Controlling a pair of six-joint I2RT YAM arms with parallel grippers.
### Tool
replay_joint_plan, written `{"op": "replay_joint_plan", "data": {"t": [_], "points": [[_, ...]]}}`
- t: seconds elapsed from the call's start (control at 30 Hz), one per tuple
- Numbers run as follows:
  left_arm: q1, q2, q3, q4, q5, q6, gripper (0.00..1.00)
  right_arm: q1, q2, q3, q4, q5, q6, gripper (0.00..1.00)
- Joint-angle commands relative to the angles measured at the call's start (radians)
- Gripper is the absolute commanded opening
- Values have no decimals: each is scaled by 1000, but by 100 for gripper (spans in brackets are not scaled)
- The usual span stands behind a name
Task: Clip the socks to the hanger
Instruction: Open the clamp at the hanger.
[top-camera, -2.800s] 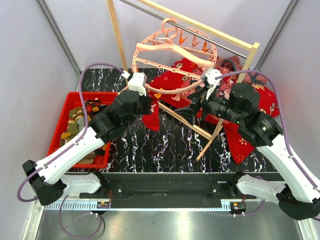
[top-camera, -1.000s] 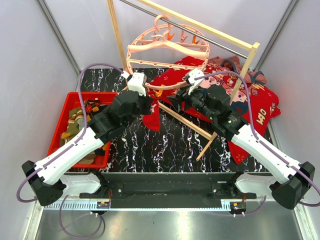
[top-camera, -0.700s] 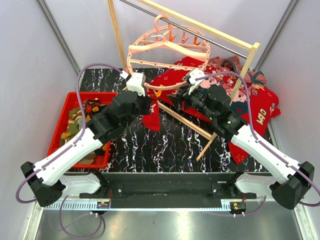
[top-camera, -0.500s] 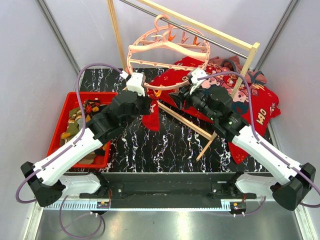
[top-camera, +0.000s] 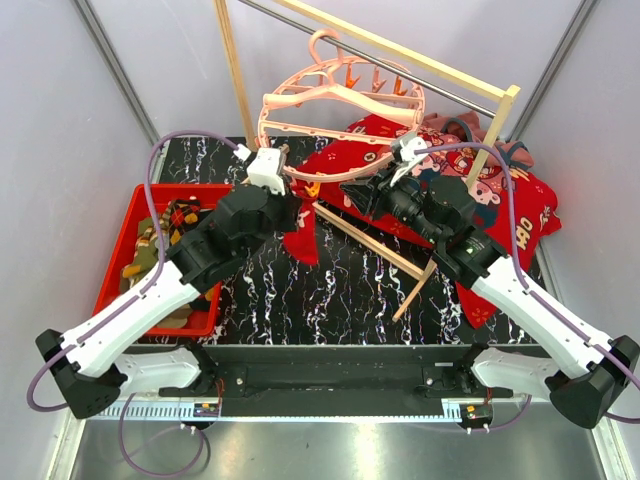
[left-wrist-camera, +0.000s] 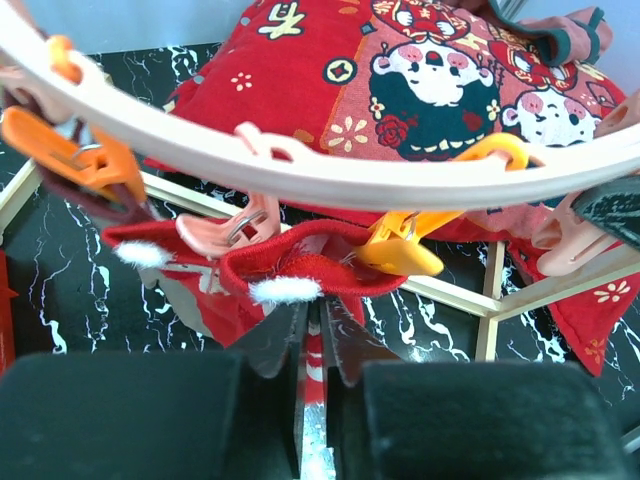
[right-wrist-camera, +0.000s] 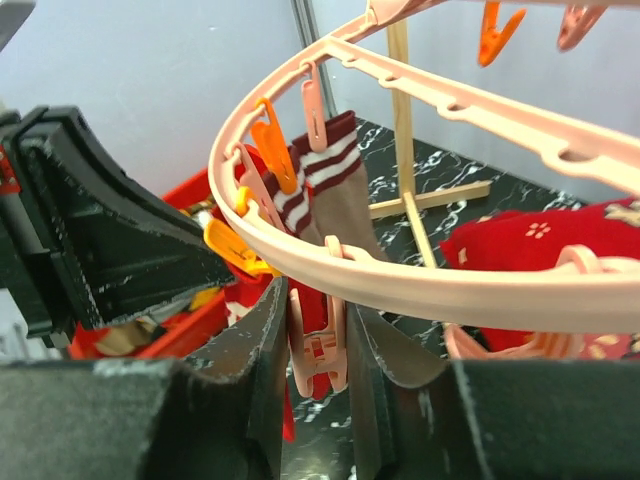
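Salmon-pink hanger (left-wrist-camera: 350, 185) glowing, orange clips (left-wrist-camera: 62, 150) and a pink clip (right-wrist-camera: 315, 350) standing out, red sock (left-wrist-camera: 330, 265) flashing white flecks, striped sock (right-wrist-camera: 318, 165) showing maroon, white and taupe, red cartoon-printed cloth (left-wrist-camera: 430, 90) sprawling, black table (top-camera: 300, 290) running white marble veins.

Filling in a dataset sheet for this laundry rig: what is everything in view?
hanger: one, salmon-pink ring, hanging at the rack
clips: many, orange, yellow, pink, under the ring
red sock: one, white-patterned, below the ring
striped sock: one, maroon-white and taupe, clipped to the ring
other socks: several, mixed colours, in the bin
bin: one, red, table's left
cloth: one, red cartoon print, right rear
rack: one, pale wood, rear
table: one, black marble
left fingers: two, black, shut on red sock
right fingers: two, black, shut on a pink clip
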Motion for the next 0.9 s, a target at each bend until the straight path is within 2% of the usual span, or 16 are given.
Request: {"op": "replay_joint_plan", "data": {"t": [0.0, 0.07, 0.1, 0.2, 0.23, 0.3, 0.33, 0.43, 0.53, 0.7, 0.73, 0.87], "points": [[5, -65, -33, 85, 5, 8, 19, -2, -21, 0, -1, 51, 158, 11], [5, -91, -58, 111, 7, 10, 26, -2, -18, -5, -1, 56, 207, 9], [3, -102, -69, 119, 7, 13, 33, -2, -17, -10, -1, 56, 219, 9], [3, -142, -96, 133, -2, 21, 45, -2, -4, -17, -1, 60, 247, 7], [5, -166, -101, 133, -13, 28, 47, -2, 2, -20, 0, 62, 253, 7], [6, -189, -113, 119, -30, 40, 54, -2, 6, -23, 2, 63, 256, 7], [7, -200, -116, 108, -59, 53, 62, -2, 11, -25, 3, 63, 255, 7], [23, -243, -127, 26, -131, 70, 70, -2, 19, -23, 3, 65, 261, 7], [95, -263, -129, -62, -145, 73, 72, -2, 23, -23, 3, 65, 264, 7], [316, -252, -153, -151, -90, 83, 74, -4, 31, -42, 8, 59, 256, 7], [389, -234, -162, -169, -78, 82, 74, -2, 31, -45, 9, 59, 253, 7], [543, -139, -164, -186, -46, 91, 73, -2, 30, -65, 17, 59, 236, 7]]}}
